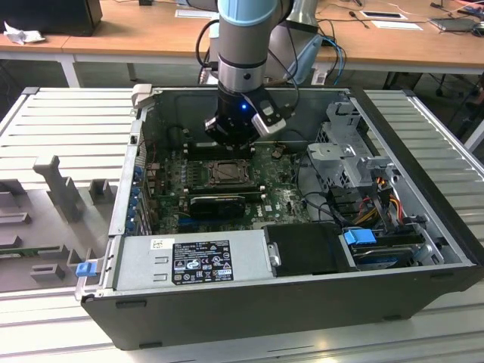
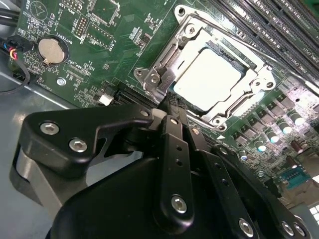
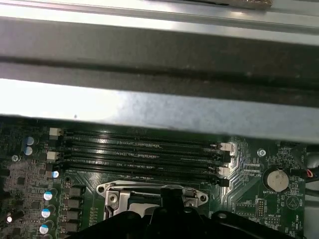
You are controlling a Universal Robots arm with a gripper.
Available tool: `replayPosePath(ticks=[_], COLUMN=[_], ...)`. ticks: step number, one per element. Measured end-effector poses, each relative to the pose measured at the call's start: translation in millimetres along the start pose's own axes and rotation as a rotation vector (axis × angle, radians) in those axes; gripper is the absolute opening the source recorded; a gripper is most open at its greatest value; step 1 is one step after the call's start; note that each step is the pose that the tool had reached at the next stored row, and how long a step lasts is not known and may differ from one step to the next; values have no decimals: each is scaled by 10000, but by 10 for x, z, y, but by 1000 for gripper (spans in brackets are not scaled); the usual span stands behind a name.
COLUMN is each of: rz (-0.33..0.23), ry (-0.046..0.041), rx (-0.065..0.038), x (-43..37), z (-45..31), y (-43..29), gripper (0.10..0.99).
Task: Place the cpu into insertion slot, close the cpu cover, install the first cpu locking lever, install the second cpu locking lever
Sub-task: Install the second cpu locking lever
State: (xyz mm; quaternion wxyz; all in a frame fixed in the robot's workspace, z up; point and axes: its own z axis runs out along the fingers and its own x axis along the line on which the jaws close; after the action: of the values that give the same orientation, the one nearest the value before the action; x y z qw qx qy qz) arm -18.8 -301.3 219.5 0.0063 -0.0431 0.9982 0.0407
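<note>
Black two-finger gripper (image 2: 172,107) hangs inside the open black tower case (image 1: 249,310), upper centre of the exterior view, directly over the square black insertion slot with silver rim (image 1: 225,173) on the green motherboard (image 1: 283,198).

In the second wrist view the small pale silver-grey square cpu (image 2: 207,79) sits flat in the socket, upper right of centre. The thin silver-grey metal cpu cover frame (image 2: 251,87) lies down around it, chip top showing through its window. Gripper fingers (image 2: 174,144) are pinched together, narrow black tip at the cover's near edge by a silver screw; nothing visibly held. Can't tell whether the tip touches the frame.

Round silver coin cell battery (image 2: 49,50) sits upper left in that view. In the first wrist view, four long black memory slots (image 3: 139,154) run across mid-frame, above the socket's silver rim (image 3: 149,191) at bottom centre.

Grey power supply box (image 1: 193,261) lies lower centre in the exterior view.
</note>
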Motion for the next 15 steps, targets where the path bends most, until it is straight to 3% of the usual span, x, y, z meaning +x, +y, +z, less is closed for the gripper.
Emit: replayPosePath(ticks=[4, 9, 15], rz=[2, 1, 0], ry=[2, 1, 5], rx=[2, 0, 50], x=[1, -1, 0], z=[-7, -138, -144], y=[-24, -14, -33], gripper=[106, 106, 106])
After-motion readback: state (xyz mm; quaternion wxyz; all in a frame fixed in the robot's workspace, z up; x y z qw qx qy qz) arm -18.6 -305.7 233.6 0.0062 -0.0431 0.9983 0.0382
